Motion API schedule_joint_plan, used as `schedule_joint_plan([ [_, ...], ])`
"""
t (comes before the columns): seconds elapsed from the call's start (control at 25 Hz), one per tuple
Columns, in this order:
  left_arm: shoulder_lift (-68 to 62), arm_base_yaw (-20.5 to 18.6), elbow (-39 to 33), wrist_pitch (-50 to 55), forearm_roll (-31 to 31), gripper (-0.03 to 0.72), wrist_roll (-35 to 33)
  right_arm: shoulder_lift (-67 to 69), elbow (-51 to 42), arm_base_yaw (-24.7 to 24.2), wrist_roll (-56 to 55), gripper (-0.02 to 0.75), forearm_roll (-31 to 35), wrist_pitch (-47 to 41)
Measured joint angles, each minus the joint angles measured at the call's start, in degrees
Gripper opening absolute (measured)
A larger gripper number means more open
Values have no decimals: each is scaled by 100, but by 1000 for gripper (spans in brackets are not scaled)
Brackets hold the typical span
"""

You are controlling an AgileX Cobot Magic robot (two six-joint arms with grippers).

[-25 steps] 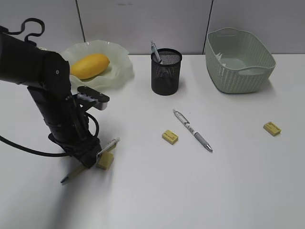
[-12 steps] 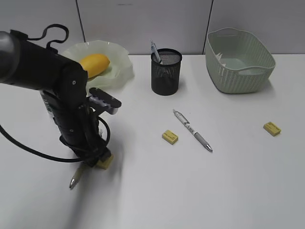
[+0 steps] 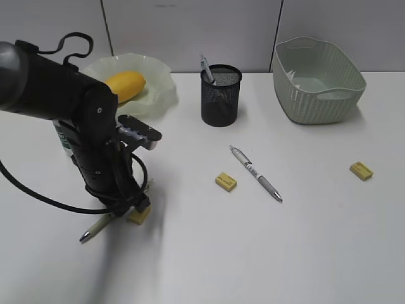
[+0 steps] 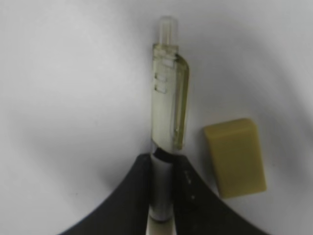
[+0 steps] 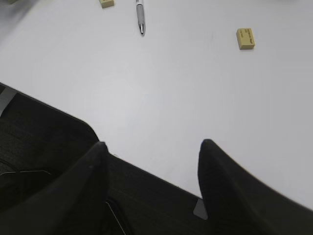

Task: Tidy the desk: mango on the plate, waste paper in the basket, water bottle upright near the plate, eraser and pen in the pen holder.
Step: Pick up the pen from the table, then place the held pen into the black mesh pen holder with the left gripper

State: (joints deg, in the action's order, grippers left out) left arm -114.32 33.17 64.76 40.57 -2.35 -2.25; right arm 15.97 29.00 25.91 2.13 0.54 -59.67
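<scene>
My left gripper (image 3: 125, 204) is shut on a pale clear pen (image 4: 168, 98), low over the white desk (image 3: 209, 253); the pen's tip (image 3: 85, 236) points down-left. A yellow eraser (image 3: 139, 214) lies just right of the jaws and also shows in the left wrist view (image 4: 235, 156). The mango (image 3: 126, 85) lies on the wavy green plate (image 3: 161, 76). The black mesh pen holder (image 3: 221, 95) holds one pen. A second pen (image 3: 256, 173) lies mid-desk. The water bottle (image 3: 62, 138) is mostly hidden behind the left arm. My right gripper (image 5: 152, 147) is open and empty over the desk's front edge.
The pale green basket (image 3: 318, 79) stands at the back right; I cannot make out the waste paper. Two more yellow erasers lie on the desk, one mid-desk (image 3: 226, 182) and one at the right (image 3: 361, 170). The right wrist view shows the pen (image 5: 140, 14) and an eraser (image 5: 245, 38).
The left arm has shifted slightly right and its gripper has closed on the pen. The pen has swung and its tip now points lower left. The eraser has not moved.
</scene>
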Motion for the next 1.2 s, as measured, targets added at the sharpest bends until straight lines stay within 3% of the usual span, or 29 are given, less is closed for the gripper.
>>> schedule_joint_plan([
  [0.32, 332, 18, 55, 157, 122, 103, 5, 0, 0, 0, 0, 456, 0, 0],
  [0.64, 1240, 24, 933, -118, 169, 103, 6, 0, 0, 0, 0, 456, 0, 0],
  [0.84, 1413, 24, 1382, -1372, 390, 103, 12, 0, 0, 0, 0, 456, 0, 0],
  [1.2, 1075, 46, 1421, -4570, 1214, 103, 12, 0, 0, 0, 0, 456, 0, 2],
])
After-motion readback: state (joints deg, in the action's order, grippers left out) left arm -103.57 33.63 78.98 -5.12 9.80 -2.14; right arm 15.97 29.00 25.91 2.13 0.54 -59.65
